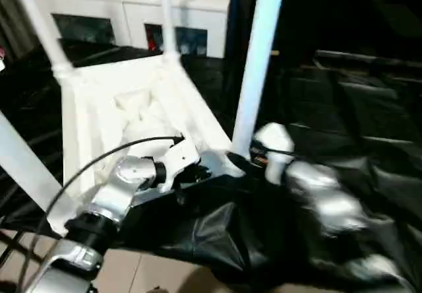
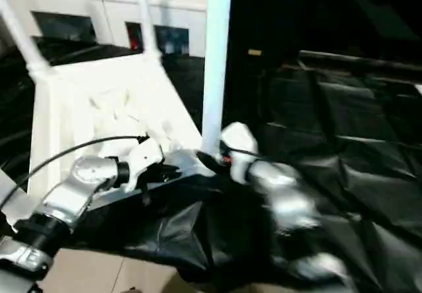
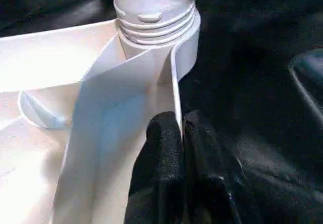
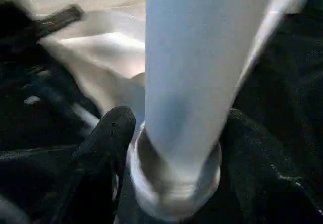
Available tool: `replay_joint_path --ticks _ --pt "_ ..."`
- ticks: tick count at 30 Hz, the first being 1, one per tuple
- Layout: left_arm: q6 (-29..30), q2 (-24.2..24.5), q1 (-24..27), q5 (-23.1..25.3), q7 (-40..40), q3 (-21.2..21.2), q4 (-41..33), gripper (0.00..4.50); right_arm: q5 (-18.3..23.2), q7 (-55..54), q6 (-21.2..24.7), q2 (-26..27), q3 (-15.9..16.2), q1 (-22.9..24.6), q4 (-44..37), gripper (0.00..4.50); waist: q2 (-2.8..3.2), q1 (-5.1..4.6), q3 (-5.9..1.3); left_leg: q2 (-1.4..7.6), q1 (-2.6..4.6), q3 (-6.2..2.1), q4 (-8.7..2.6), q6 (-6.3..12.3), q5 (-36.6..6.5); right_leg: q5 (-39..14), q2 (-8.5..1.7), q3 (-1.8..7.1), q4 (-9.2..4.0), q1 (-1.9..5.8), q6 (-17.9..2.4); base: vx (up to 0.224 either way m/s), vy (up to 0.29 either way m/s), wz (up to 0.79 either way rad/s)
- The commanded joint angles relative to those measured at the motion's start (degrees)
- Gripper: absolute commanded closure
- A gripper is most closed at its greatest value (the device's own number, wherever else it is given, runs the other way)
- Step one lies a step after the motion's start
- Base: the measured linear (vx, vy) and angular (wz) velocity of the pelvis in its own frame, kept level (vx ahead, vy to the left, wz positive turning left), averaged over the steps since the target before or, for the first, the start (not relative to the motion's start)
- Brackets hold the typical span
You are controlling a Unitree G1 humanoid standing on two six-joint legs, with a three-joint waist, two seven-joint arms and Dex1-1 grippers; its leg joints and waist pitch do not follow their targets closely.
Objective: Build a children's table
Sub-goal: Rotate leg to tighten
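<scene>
The children's table lies upside down on a black sheet, its ribbed white top [image 1: 132, 101] facing up and white tube legs rising from the corner sockets. My left gripper [image 3: 180, 125] is shut on the top's thin rim wall [image 3: 174, 93], just beside the nearest right corner socket [image 3: 156, 27]. At that corner stands a leg [image 1: 257, 62]. My right gripper [image 4: 176, 128] is at its base, one black finger [image 4: 108, 138] on each side of the leg's collar [image 4: 171, 183], pressed against it. Other legs [image 1: 165, 16] [image 1: 39, 22] [image 1: 23, 167] stand upright at the remaining corners.
A white cabinet with glass doors [image 1: 132, 16] stands close behind the table. The crumpled black sheet [image 1: 343, 108] spreads out to the right. Tan floor [image 1: 145, 273] shows at the near edge. A black cable [image 1: 112, 151] arcs over my left forearm.
</scene>
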Motion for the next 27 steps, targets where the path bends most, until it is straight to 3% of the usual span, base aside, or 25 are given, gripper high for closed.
replay_joint_path --ticks 1,4,5,6,9,11,13,14,16,17,22,24,27 --pt "-3.1 -0.5 -0.7 -1.2 -3.7 -2.0 0.9 4.5 4.0 4.5 1.9 -1.7 -1.7 0.7 -3.9 1.65 0.17 -0.17 -3.81 1.85 0.12 -0.12 -2.82 4.43 -8.0 -1.2 -3.74 3.26 -2.76 2.91 -11.6 0.0 0.0 0.0" --pt "-6.3 0.5 -1.9 -0.8 -6.1 -2.6 3.1 4.5 8.6 8.1 5.4 -5.5 -5.7 2.2 -6.3 1.65 0.33 0.23 -3.64 1.92 0.21 -0.02 -2.81 4.27 -9.4 -4.1 -4.01 3.18 -3.03 2.81 -12.0 0.0 0.0 0.0" --pt "-6.3 0.5 -1.9 -0.8 -6.1 -2.6 3.1 4.5 8.6 8.1 5.4 -5.5 -5.7 2.2 -6.3 1.65 0.33 0.31 -3.54 1.86 0.22 0.0 -2.85 4.08 -10.0 -5.4 -4.0 3.17 -3.23 2.74 -11.8 0.0 0.0 0.0" --pt "-8.0 0.4 -2.5 -0.9 -6.8 -2.4 4.3 4.5 9.4 7.8 5.8 -6.3 -8.0 1.9 -5.1 1.65 0.48 0.4 -3.41 1.85 0.36 0.02 -2.96 3.41 -11.3 -8.4 -4.18 3.17 -3.6 2.64 -11.3 0.0 0.0 0.0" --pt "-11.9 -0.5 -3.4 -2.6 -9.5 -1.5 5.7 4.5 10.4 5.0 5.9 -6.7 -11.4 0.8 -2.5 1.65 0.2 0.39 -3.35 1.72 0.47 0.01 -3.07 1.99 -12.6 -13.0 -4.38 3.19 -4.15 2.56 -10.2 0.0 0.0 0.0" --pt "-12.9 -0.9 -3.5 -3.4 -10.3 -1.2 5.8 4.5 10.3 3.8 5.5 -6.8 -11.9 0.5 -1.8 1.65 0.49 0.47 -3.39 1.77 0.59 -0.02 -3.08 1.52 -12.5 -13.4 -4.34 3.19 -4.24 2.49 -9.9 0.0 0.0 0.0" --pt "-14.6 -1.5 -3.8 -4.7 -12.4 -1.0 6.1 4.5 9.8 1.8 5.7 -6.9 -12.1 0.5 -1.6 1.65 0.28 0.59 -3.46 1.69 0.5 0.06 -2.97 1.77 -11.1 -12.0 -4.23 3.16 -3.98 2.5 -10.1 0.0 0.0 0.0" --pt "-15.4 -1.4 -3.9 -4.7 -13.4 -1.3 6.3 4.5 9.6 1.1 5.7 -6.7 -11.9 0.6 -1.7 1.65 0.86 0.64 -3.5 1.68 0.43 0.02 -2.93 1.82 -10.9 -11.7 -4.25 3.15 -3.86 2.5 -10.3 0.0 0.0 0.0" --pt "-17.8 -1.3 -4.4 -4.3 -15.4 -2.3 8.3 4.5 9.5 0.4 6.6 -5.7 -11.1 1.7 -3.5 1.65 0.59 0.78 -3.64 1.63 0.22 0.14 -2.72 2.72 -9.5 -10.0 -4.19 3.14 -3.67 2.63 -10.3 0.0 0.0 0.0" --pt "-18.4 -1.4 -4.6 -4.0 -15.3 -2.3 9.0 4.5 9.2 0.0 6.6 -5.2 -10.9 1.8 -3.5 1.65 1.14 0.85 -3.72 1.74 0.2 0.07 -2.69 2.83 -9.0 -9.4 -4.21 3.13 -3.63 2.59 -10.3 0.0 0.0 0.0" --pt "-22.8 -1.1 -6.5 -1.2 -9.9 -0.7 14.0 4.5 6.0 -8.2 5.3 -2.1 -10.6 0.5 -0.1 1.65 1.24 0.61 -3.74 1.6 0.2 -0.05 -2.8 1.76 -9.6 -9.9 -4.19 3.01 -3.63 2.52 -9.8 0.0 0.0 0.0" --pt "-23.0 -1.0 -6.6 -1.6 -10.0 -0.2 14.3 4.05 5.3 -10.2 4.9 -1.6 -10.8 0.1 0.8 1.55 1.27 0.43 -3.73 1.63 0.04 -0.14 -2.89 1.18 -9.9 -10.4 -4.42 3.0 -3.59 2.72 -9.8 0.0 0.0 0.0" --pt "-23.3 0.6 -5.7 -2.2 -10.3 1.1 13.6 3.8 3.3 -16.5 3.0 0.8 -11.3 -1.0 2.3 1.55 1.05 0.09 -3.77 1.56 0.01 -0.09 -2.9 0.87 -9.5 -10.1 -4.39 3.09 -3.53 2.72 -9.8 0.0 0.0 0.0"
